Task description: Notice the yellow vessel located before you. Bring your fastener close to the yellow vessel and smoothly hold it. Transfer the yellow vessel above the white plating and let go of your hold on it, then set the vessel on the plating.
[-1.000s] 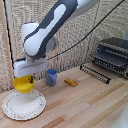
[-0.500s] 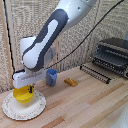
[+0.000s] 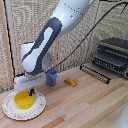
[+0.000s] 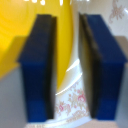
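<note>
The yellow bowl [image 3: 23, 100] sits upright on the white floral-rimmed plate [image 3: 9, 107] at the exterior view's left. My gripper [image 3: 31, 93] hangs just over the bowl's far rim, fingers pointing down. In the wrist view my gripper [image 4: 67, 65] straddles the bowl's rim: the two blue fingers [image 4: 37, 70] are nearly together, with yellow bowl [image 4: 20, 35] wall and patterned plate [image 4: 70, 102] showing in the gap. The jaws look closed on the rim.
A blue mug [image 3: 51, 77] stands just behind the plate. A small orange food piece [image 3: 71, 82] lies on the wooden table. A black toaster oven [image 3: 112, 55] with a wire rack [image 3: 95, 72] is at the exterior view's right.
The gripper came down with the bowl from above the plate. The bowl now rests on the plate, and the fingers are still closed on its rim.
</note>
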